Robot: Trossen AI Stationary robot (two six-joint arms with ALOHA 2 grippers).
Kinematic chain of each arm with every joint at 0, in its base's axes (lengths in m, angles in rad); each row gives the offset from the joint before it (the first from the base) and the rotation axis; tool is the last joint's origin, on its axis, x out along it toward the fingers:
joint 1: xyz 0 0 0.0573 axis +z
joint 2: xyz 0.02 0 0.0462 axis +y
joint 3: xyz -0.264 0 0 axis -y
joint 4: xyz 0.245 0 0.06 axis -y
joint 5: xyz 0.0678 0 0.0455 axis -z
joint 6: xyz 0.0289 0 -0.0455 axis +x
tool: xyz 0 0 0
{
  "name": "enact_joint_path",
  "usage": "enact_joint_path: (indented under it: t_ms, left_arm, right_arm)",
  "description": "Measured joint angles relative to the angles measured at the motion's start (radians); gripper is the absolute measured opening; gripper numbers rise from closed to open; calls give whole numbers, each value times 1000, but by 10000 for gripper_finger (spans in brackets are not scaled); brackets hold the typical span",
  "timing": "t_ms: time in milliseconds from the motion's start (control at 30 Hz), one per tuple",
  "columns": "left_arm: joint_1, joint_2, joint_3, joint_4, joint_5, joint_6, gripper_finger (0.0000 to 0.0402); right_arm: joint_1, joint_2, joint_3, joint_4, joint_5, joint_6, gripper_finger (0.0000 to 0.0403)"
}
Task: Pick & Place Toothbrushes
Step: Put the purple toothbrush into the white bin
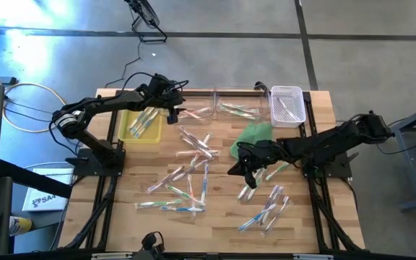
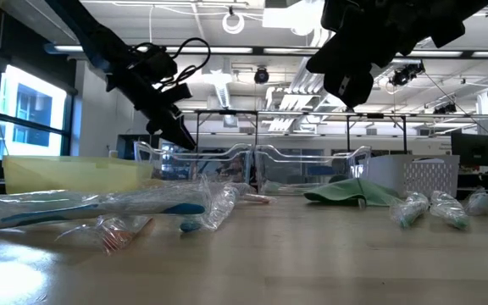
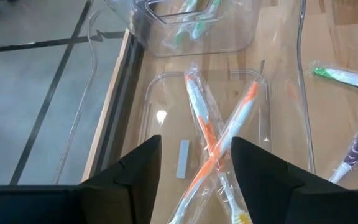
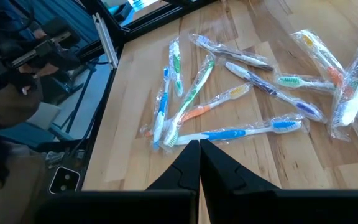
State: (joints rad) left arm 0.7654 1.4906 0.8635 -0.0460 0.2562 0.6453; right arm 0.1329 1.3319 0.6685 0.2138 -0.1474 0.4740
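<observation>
Wrapped toothbrushes point(image 1: 193, 155) lie scattered flat on the wooden table, with a further group point(image 1: 266, 209) near the right front. My left gripper point(image 3: 194, 149) is open and empty above a clear bin point(image 3: 166, 106) at the far edge. Two orange toothbrushes point(image 3: 219, 140) lie crossed in that bin. In the high view this gripper point(image 1: 173, 108) is beside a yellow bin point(image 1: 139, 124) that holds more brushes. My right gripper point(image 4: 199, 144) is shut with nothing between its fingers. It hangs above the table point(image 1: 240, 167) near the green cloth point(image 1: 253, 137), facing a cluster of toothbrushes point(image 4: 216, 106).
A second clear bin point(image 1: 240, 108) with brushes and a white mesh basket point(image 1: 287, 105) stand along the far edge. The green cloth point(image 2: 350, 193) lies bunched up near the right arm. Bare wood shows at the near left corner point(image 1: 121, 217).
</observation>
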Motion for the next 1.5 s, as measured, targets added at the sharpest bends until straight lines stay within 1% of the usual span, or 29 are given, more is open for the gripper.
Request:
enact_joint_path:
  t_ms: [200,367,433,567,633,800,867,933,1000,1100,1167,1233,1333,1500]
  left_arm:
    - [0,0,0,-6,-36,-23,188]
    - [0,0,0,-9,-27,-24,189]
    - [0,0,0,-10,-27,-24,189]
    - [0,0,-1,1,-23,-82,189]
    - [0,0,-1,15,12,-101,189]
    - [-2,0,-2,105,214,-123,189]
    - [-20,0,-2,137,252,-127,189]
    - [-46,-9,-7,160,250,-124,189]
    - [-83,-35,-21,182,220,-122,189]
    - [-155,-69,-54,208,114,-119,189]
    - [-194,-100,-79,212,70,-119,189]
    - [-229,-139,-98,234,70,-119,189]
    - [-259,-219,-123,225,80,-112,189]
    - [-298,-373,-150,234,92,-49,189]
  right_arm:
    - [0,0,0,9,0,0,2]
    - [0,0,0,16,45,-5,2]
    - [-1,0,0,16,46,-6,2]
    - [0,0,0,16,65,-6,2]
    - [0,0,0,16,70,-7,2]
    - [0,0,0,16,71,-7,2]
    - [0,0,0,16,71,-7,2]
    - [0,0,0,16,71,-7,2]
    - [0,0,0,16,71,-8,2]
    - [0,0,0,16,71,-14,2]
    - [0,0,0,16,71,-32,2]
    - [0,0,0,16,71,-41,2]
    - [0,0,0,19,71,-41,2]
    - [0,0,0,48,71,-63,2]
